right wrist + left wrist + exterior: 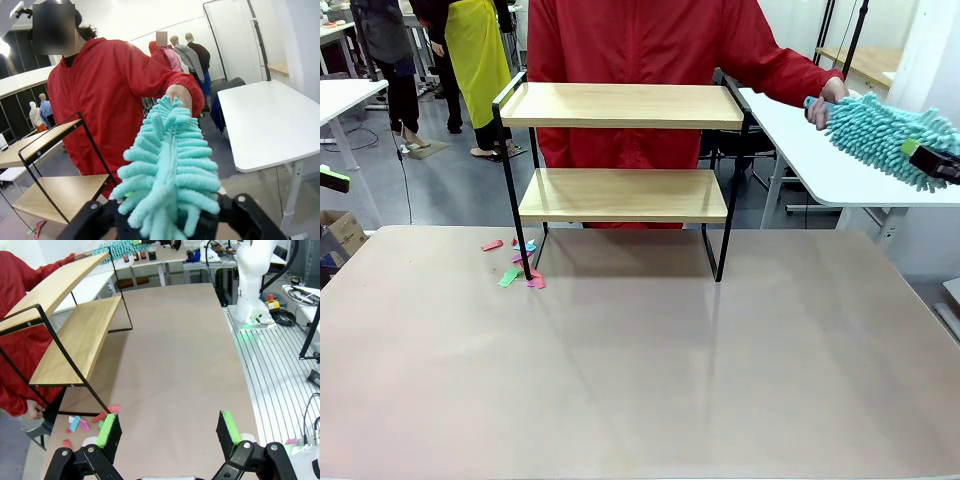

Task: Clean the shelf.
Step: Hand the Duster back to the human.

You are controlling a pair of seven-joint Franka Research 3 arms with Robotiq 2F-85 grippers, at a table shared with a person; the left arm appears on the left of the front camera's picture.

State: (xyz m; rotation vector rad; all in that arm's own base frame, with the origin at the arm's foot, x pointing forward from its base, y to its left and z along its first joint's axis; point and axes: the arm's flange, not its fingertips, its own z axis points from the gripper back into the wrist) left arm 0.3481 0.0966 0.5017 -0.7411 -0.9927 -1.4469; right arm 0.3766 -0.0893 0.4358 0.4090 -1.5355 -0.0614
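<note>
Centrally, at the far side of the worktop [640, 380], stands the shelf [625, 195], a two-tier rack of light wooden boards in a thin black frame, both boards bare; just behind it is a person in a red jacket [650, 45]. Small scraps of coloured paper [520, 265], pink, blue and green, lie on the worktop around the shelf's front left leg. Off to the right, above a white side table [840, 170], the person's hand [825, 100] grips the handle end of a turquoise chenille duster [880, 135], while the right gripper [945, 165] sits at the duster's other end with its jaws spread either side of the fluffy head; whether they press on it I cannot tell. The left gripper [169, 432] hovers over the worktop's near left part, jaws wide open and holding nothing
</note>
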